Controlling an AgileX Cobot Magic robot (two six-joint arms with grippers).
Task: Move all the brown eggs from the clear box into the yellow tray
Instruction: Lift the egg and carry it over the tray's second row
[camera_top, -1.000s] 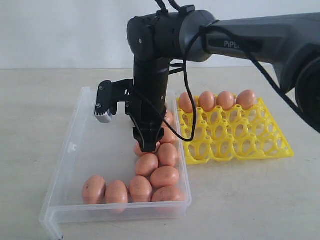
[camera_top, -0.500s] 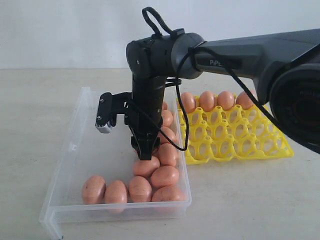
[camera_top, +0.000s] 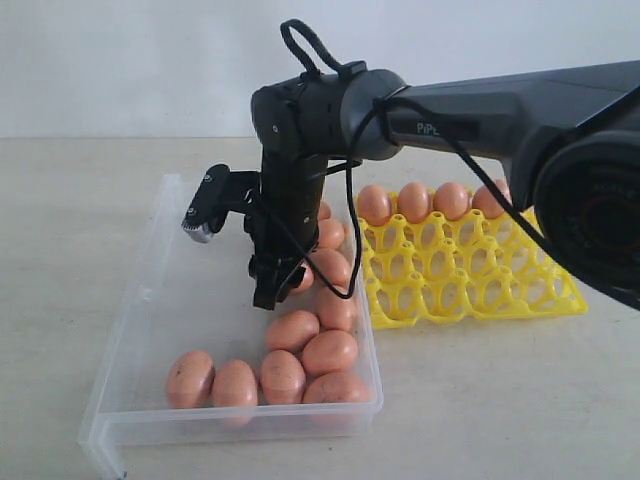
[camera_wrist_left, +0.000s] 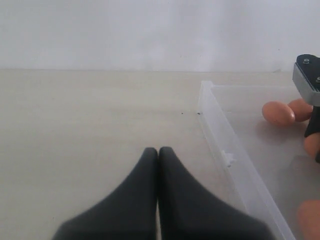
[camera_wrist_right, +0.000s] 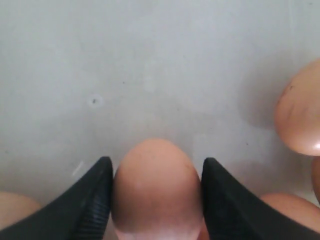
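My right gripper (camera_top: 268, 292) hangs over the clear box (camera_top: 130, 330), just left of the pile of brown eggs (camera_top: 292, 330). It is shut on one brown egg (camera_wrist_right: 156, 190), which is gripped on both sides by the black fingers (camera_wrist_right: 92, 200). That egg is held a little above the box floor. Several more eggs (camera_top: 233, 383) lie along the box's near and right walls. The yellow tray (camera_top: 480, 290) to the right of the box holds a back row of eggs (camera_top: 413, 201). My left gripper (camera_wrist_left: 158, 150) is shut and empty, over the table beside the box wall (camera_wrist_left: 225, 145).
The right arm's wrist camera (camera_top: 203, 212) juts out to the left over the box. Its long dark arm (camera_top: 480, 100) reaches in from the right, above the tray. The table (camera_top: 60, 230) is pale beige, with a white wall behind it.
The right gripper dipped onto the egg pile, then swung slightly left with an egg between its fingers. The left gripper has no earlier frame.
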